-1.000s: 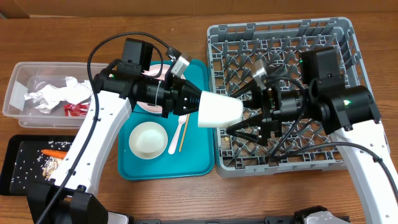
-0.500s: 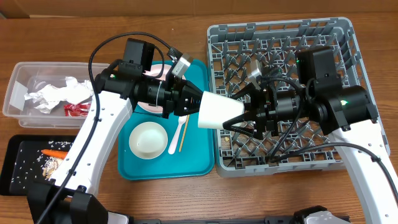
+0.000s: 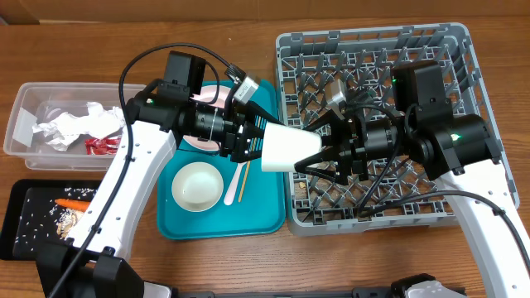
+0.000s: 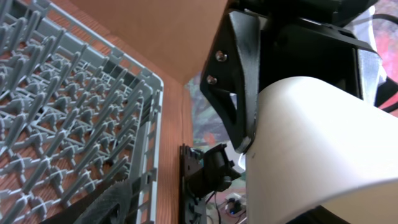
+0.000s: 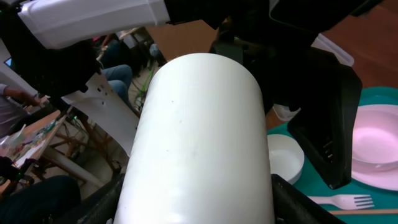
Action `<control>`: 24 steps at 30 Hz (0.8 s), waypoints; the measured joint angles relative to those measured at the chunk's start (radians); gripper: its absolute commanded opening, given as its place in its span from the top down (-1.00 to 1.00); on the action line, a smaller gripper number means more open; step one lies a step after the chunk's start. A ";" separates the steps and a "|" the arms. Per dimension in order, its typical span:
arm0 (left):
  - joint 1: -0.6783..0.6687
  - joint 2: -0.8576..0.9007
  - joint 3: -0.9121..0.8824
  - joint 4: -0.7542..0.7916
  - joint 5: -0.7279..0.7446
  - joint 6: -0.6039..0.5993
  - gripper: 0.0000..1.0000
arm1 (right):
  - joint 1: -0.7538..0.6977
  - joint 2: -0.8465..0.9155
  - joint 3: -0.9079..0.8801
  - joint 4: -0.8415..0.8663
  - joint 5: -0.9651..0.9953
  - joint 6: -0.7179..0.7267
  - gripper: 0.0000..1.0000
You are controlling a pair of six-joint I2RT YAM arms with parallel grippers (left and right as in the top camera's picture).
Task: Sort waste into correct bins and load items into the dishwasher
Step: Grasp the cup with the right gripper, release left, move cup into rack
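Obs., standing at the bench. The wooden table (image 3: 99, 41) is brown with a visible grain. The grey dish rack (image 3: 464, 50) fills the 3 o'clock side, its lattice base and pegs showing. The teal serving tray (image 3: 265, 219) sits at centre, toward 6 o'clock. The clear tub (image 3: 25, 116) is at 10 o'clock and the shallow black tray (image 3: 25, 215) at 8 o'clock. The white cup (image 3: 291, 149) is off the surface, lying sideways in the air over the seam between teal tray and rack. Its mouth points to 9 o'clock and its narrow base to 3 o'clock. The right gripper (image 3: 327, 156) is pinched on the base end, one finger on each flank. The left gripper (image 3: 248, 142) is at the mouth with its fingers spread apart and no clamp visible. On the teal tray lie a white bowl (image 3: 197, 185), a white plastic fork (image 3: 234, 186) and a chopstick (image 3: 243, 182) just beside it. The pink plate (image 3: 195, 142) is at 12 o'clock of the bowl, partly under the left arm. The tub holds crumpled napkins (image 3: 70, 124) and the red wrapper (image 3: 101, 146). The black tray holds the carrot (image 3: 73, 202) and scattered rice grains (image 3: 41, 223). In the right wrist view the room beyond is cluttered and too blurred to itemise.
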 measured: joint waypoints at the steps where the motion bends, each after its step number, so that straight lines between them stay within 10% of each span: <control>1: 0.004 0.000 0.000 -0.006 -0.010 0.000 -0.44 | 0.000 0.000 0.000 -0.007 0.009 0.001 0.25; 24: 0.018 0.000 0.000 -0.132 -0.314 -0.004 -0.50 | -0.178 0.000 0.000 0.038 0.202 0.201 0.28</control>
